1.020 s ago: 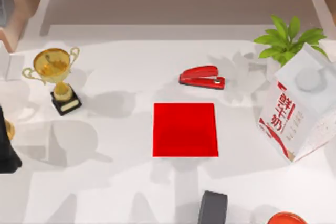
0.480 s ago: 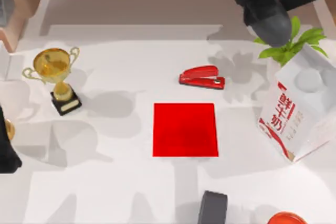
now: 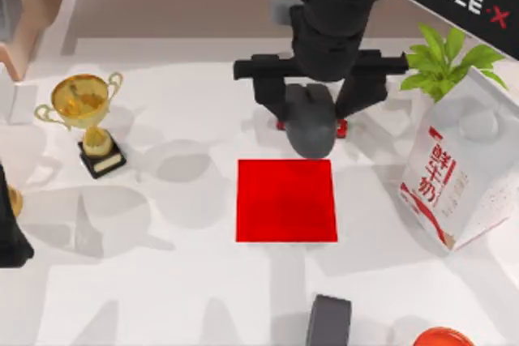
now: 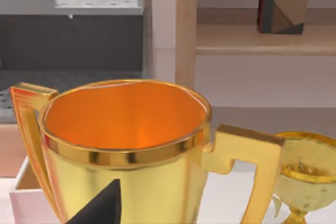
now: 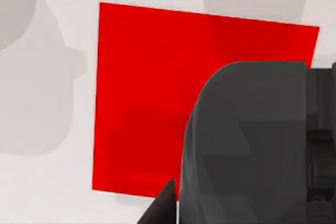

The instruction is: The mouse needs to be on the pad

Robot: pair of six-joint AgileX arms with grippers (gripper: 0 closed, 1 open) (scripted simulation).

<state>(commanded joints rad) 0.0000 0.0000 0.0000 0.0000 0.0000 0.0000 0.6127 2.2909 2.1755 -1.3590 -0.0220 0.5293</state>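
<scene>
While I hold the load aloft, nothing is placed yet.
Left arm: parked at the table's left edge, beside the shiny gold trophy [image 3: 84,111].
Pad [image 3: 286,200]: thin flat red square, bare.
Mouse [image 3: 310,121]: matte grey, rounded; hangs just beyond the pad's far edge.
Right gripper [image 3: 312,96]: jaws clamped on the mouse.
Left to do: carry over, lower, release.

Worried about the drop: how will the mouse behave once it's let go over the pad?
The mouse, held by the right gripper, looks rigid and rounded, so it might rock slightly. The pad lies flat and thin, likely steadying it.
</scene>
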